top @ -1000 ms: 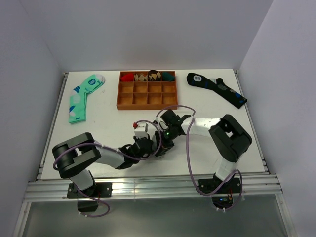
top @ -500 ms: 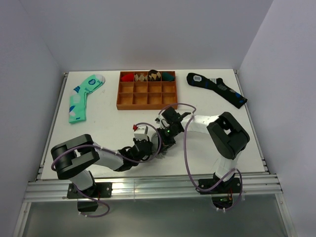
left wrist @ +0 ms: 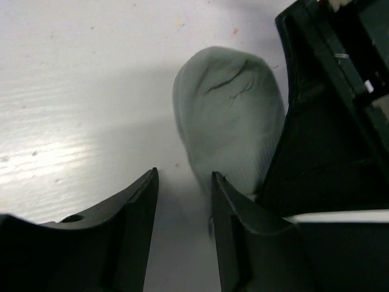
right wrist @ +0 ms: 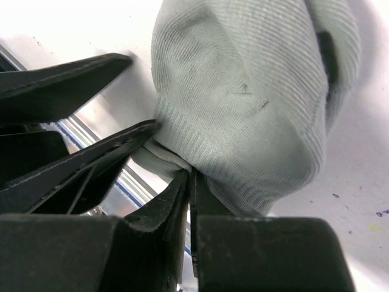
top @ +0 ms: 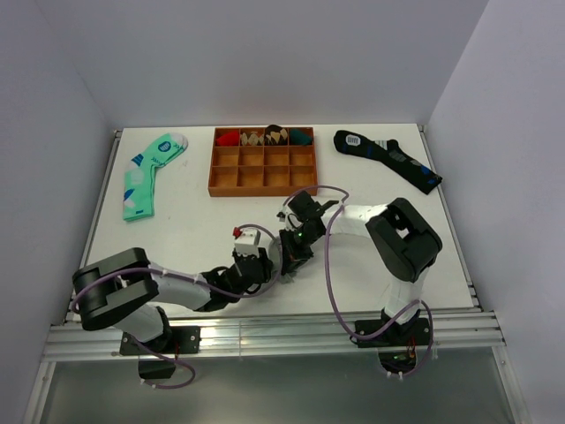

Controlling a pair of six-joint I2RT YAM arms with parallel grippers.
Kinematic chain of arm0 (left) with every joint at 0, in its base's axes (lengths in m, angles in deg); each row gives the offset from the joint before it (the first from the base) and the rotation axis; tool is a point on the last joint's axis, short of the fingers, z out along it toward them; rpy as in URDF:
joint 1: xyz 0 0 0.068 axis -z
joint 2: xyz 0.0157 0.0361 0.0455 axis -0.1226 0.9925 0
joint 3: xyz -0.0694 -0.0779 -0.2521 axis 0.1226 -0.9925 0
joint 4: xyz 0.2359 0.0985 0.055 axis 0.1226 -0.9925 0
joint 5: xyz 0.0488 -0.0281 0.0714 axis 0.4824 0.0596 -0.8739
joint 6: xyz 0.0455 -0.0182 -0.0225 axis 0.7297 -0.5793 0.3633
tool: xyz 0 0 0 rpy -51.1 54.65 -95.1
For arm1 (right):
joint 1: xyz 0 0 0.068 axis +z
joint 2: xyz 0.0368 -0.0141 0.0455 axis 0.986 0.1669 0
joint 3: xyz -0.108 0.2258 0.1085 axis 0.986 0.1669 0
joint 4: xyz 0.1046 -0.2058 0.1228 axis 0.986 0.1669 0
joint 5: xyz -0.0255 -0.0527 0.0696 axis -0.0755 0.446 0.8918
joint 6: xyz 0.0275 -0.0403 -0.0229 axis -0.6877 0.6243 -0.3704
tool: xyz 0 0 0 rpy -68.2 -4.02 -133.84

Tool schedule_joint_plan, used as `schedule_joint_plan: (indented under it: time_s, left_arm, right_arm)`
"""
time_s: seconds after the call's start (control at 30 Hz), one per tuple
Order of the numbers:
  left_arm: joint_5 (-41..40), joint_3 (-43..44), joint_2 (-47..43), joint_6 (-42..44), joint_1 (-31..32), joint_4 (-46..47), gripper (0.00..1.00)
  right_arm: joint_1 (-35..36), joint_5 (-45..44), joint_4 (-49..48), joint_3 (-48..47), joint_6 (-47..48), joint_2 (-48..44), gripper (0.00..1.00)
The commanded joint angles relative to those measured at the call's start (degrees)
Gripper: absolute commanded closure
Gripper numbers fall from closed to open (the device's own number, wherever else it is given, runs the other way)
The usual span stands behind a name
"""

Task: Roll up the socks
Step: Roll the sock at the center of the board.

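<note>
White table, pale walls; right fingers pinch grey socks, left fingers slightly spread beside them

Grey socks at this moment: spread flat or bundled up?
Bundled. The socks form a rounded lump on the table, with a folded edge pinched in the shut right claw.

No text could be read anywhere. The mint-green sock had a dark oval badge and a small printed mark near its cuff, both too small to make out. The navy sock had a white patch with dark lines at its cuff end, illegible. Its coloured marks were not legible as letters or numbers.
</note>
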Motion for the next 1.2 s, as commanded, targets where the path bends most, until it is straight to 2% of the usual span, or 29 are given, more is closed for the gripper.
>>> schedule_joint_plan:
  time_s: [0.0,0.1,0.3,0.57,0.77,1.17]
  left_arm:
    - [-1.4,-2.2,-5.0,1.0,0.9,-2.9,0.53]
    - [-0.6,-3.8,-7.8,2.6,1.7,-0.9,0.58]
    - [-0.3,-6.9,-10.4,4.1,4.1,3.4,0.56]
    - [2.9,-6.3,-8.0,7.9,4.2,8.8,0.56]
    - [4.5,-5.5,-8.3,10.2,4.2,9.1,0.55]
    - [6.5,-2.8,-0.7,11.1,4.2,10.8,0.58]
  right_arm:
    - [-0.1,-2.3,0.5,-2.1,0.9,1.3,0.92]
    - [-0.2,-2.2,0.9,-2.4,1.1,1.4,0.92]
    - [-0.2,-2.0,1.4,-2.7,1.6,1.8,0.91]
    - [-0.1,-1.8,1.8,-2.8,2.3,1.8,0.91]
    - [-0.2,-1.8,2.2,-2.9,2.4,1.3,0.91]
    - [-0.2,-1.7,2.8,-2.9,2.4,0.5,0.91]
